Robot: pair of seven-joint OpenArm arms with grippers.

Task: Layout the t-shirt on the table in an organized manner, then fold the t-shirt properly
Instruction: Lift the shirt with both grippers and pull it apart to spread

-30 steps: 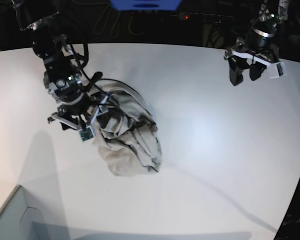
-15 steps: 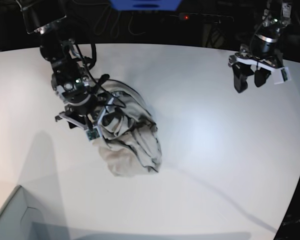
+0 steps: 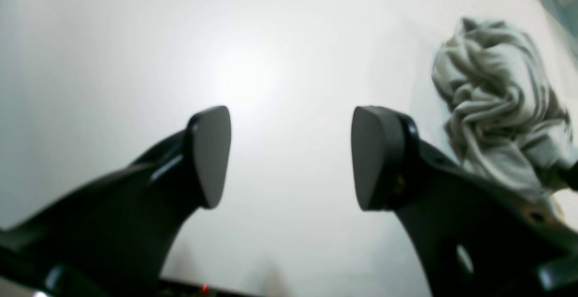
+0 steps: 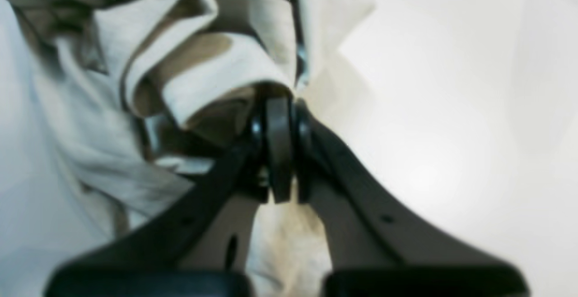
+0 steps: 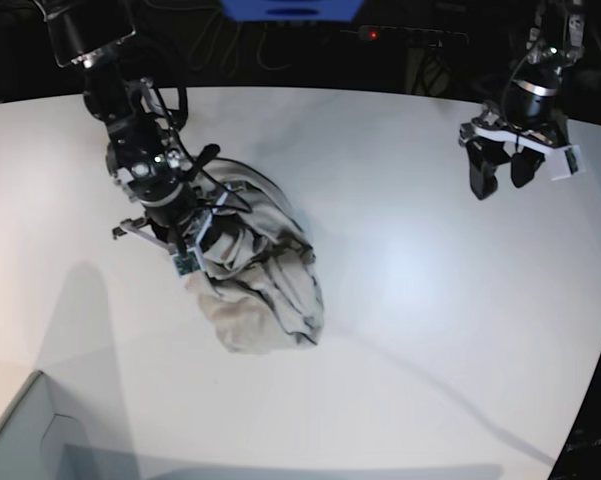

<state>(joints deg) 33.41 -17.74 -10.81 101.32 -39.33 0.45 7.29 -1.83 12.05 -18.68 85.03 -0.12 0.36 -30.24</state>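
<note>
The t-shirt point(image 5: 270, 290) lies crumpled in a light grey-beige heap on the left half of the white table point(image 5: 420, 300). My right gripper point(image 5: 195, 240) presses down into the heap's upper left part. In the right wrist view its jaws are closed point(image 4: 280, 107) with a fold of the t-shirt point(image 4: 203, 76) pinched at their tips. My left gripper point(image 5: 500, 178) hangs open above the table's far right, well away from the shirt. In the left wrist view its pads point(image 3: 212, 152) stand wide apart with nothing between them, and the t-shirt point(image 3: 496, 107) lies off to the right.
A grey box corner point(image 5: 20, 440) sits at the bottom left, off the table's curved front edge. A blue object point(image 5: 290, 8) and dark cables lie beyond the far edge. Bare tabletop stretches between the shirt and the left gripper.
My right gripper went from open to shut on a fold of the shirt and shifted slightly right into the heap. The left gripper drifted a little to the right, still open.
</note>
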